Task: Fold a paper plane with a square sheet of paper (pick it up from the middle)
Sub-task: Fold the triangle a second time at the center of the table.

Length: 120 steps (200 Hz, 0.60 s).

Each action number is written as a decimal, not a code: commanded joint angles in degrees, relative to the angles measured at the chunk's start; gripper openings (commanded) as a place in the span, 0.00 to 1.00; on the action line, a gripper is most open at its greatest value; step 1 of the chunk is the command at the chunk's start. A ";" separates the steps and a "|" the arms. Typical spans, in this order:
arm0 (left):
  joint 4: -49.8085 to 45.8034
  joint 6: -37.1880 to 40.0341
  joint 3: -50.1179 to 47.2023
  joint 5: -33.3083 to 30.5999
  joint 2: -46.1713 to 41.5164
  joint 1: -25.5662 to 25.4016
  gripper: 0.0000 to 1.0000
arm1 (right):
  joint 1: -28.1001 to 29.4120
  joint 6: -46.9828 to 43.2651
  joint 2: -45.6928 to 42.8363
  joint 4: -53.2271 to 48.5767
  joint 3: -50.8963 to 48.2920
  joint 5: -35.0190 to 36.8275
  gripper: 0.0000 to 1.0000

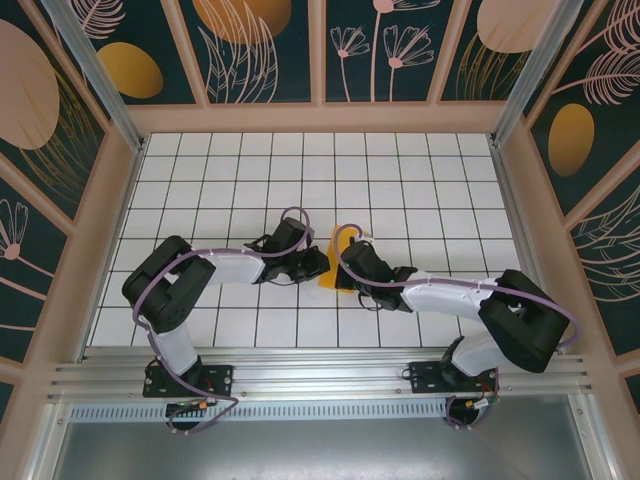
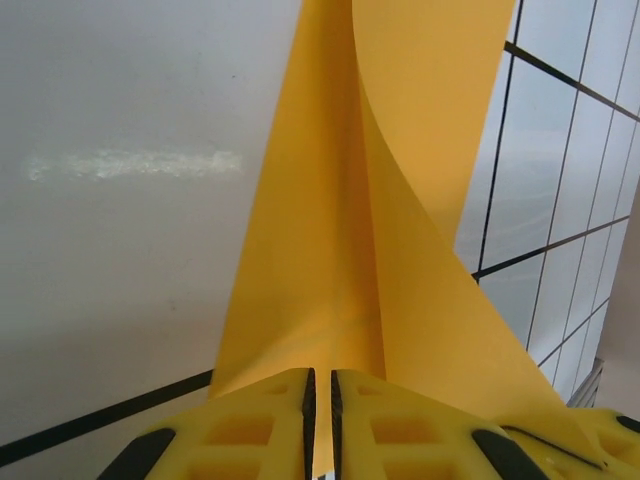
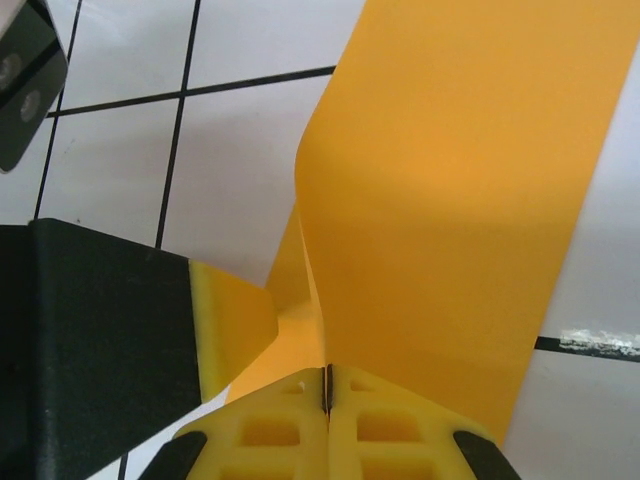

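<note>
Right end effector alone pinches the square sheet of paper [image 1: 332,274] (midway between the tabletop's [image 1: 430,170] side edges). Uneven pulling could tear it or slip it free.

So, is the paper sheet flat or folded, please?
Folded: the paper sheet doubles over a crease, pinched by right gripper.

The sheet of paper [image 1: 332,272] is showing plain orange-yellow; the table [image 1: 400,170] is showing white tiles, lines seemingly black.
</note>
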 commanded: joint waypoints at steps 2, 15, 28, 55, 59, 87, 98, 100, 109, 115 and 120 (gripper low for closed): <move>1.72 0.18 1.03 0.22 1.57 -0.27 0.16 | -1.64 1.70 -0.67 4.50 -2.48 -4.88 0.00; 1.99 0.30 1.49 1.11 2.63 -0.47 0.16 | -2.80 1.86 -1.06 6.27 -3.72 -7.23 0.00; 1.77 0.74 1.97 1.25 3.39 -0.78 0.16 | -4.05 1.62 -1.36 7.75 -4.87 -8.83 0.00; 0.63 1.59 2.32 0.77 4.88 -0.93 0.15 | -6.94 0.46 -1.92 10.72 -6.72 -15.38 0.00; 0.55 1.66 2.26 0.73 5.05 -0.97 0.15 | -7.49 0.34 -1.98 11.21 -6.98 -16.30 0.00; -0.36 2.64 2.42 0.63 6.25 -0.93 0.14 | -10.09 -0.84 -2.48 12.17 -7.84 -20.73 0.00; -0.69 2.94 2.35 0.34 6.44 -0.96 0.14 | -11.05 -1.33 -2.70 12.17 -8.01 -22.22 0.00; -0.80 2.98 2.38 0.23 6.44 -0.97 0.14 | -11.23 -1.47 -2.77 12.17 -8.02 -22.53 0.00; -1.21 3.29 2.33 -0.14 6.46 -0.97 0.14 | -12.19 -1.84 -2.88 11.90 -8.02 -23.68 0.00; -1.52 3.43 2.45 -0.37 6.53 -0.94 0.14 | -12.81 -2.18 -3.01 11.82 -8.11 -24.28 0.00; -1.76 3.66 2.50 -0.59 6.67 -0.97 0.14 | -13.38 -2.44 -3.05 11.81 -8.20 -24.91 0.00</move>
